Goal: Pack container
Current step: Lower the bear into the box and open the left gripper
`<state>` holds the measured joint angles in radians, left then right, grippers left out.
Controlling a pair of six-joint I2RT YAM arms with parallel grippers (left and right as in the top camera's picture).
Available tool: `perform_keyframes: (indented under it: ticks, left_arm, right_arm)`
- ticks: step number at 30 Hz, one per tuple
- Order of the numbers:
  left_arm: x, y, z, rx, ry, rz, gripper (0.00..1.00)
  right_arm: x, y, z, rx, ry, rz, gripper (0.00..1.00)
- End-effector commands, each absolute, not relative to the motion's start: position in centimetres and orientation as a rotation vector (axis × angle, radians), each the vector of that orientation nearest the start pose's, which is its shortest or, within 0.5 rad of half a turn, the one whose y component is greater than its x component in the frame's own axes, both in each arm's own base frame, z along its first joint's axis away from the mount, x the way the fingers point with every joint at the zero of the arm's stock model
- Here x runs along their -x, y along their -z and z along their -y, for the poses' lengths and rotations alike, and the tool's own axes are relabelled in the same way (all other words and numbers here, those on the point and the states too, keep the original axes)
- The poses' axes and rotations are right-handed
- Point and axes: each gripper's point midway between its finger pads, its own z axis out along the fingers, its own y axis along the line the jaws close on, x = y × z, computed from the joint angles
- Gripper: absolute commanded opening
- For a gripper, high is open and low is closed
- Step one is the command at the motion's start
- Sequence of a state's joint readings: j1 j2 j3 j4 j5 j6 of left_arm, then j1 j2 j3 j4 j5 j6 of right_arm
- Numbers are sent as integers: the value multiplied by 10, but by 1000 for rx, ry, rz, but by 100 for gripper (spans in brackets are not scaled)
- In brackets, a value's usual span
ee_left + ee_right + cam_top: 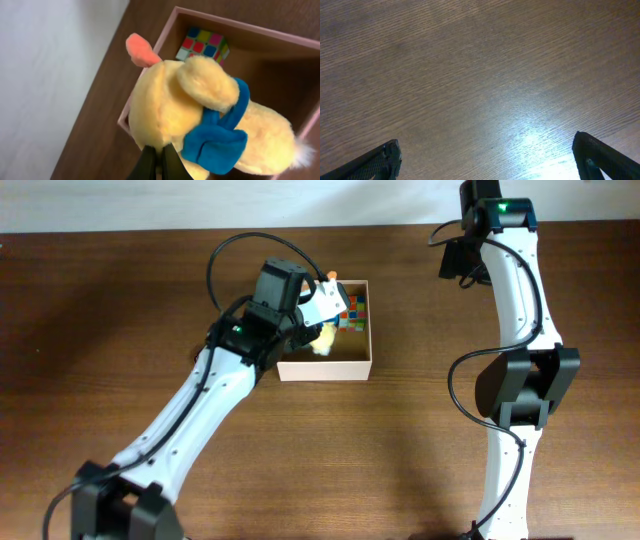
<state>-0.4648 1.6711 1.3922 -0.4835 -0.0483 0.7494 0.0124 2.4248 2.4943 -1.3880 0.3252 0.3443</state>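
The brown tabletop point(400, 440) carries the container point(330, 367), a cream square box left of centre toward the far edge. A yellow plush toy point(170, 100) hangs over one wall, partly above the inside. A colour cube point(202, 44) lies in a corner. The left claw point(160, 162) pinches the plush toy; the right claw point(492, 157) gapes wide over bare wood.

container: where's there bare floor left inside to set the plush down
Bare floor lies in the container between the puzzle cube in its corner and the opposite wall. It is crowded by the cube and at the wall where the left gripper holds the plush toy.
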Motion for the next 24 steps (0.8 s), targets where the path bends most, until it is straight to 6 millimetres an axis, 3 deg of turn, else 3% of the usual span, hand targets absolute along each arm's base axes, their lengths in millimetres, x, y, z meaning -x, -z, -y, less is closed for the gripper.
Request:
perform_keyframes:
  ticks: [1, 11, 19, 24]
  left_arm:
    - [-434, -180, 225, -1385, -170, -1904, 2]
    - [-438, -149, 267, -1444, -137, -1849, 2]
    - [-432, -148, 277, -1465, -125, -1834, 2]
    - [-431, -132, 280, -1491, -116, -1854, 2]
  right_arm:
    - [-518, -132, 55, -555, 414, -2758, 99]
    - [-518, -132, 55, -555, 414, -2758, 99]
    - [-518, -132, 55, -555, 414, -2758, 99]
    - [-518, -132, 55, -555, 414, -2758, 99]
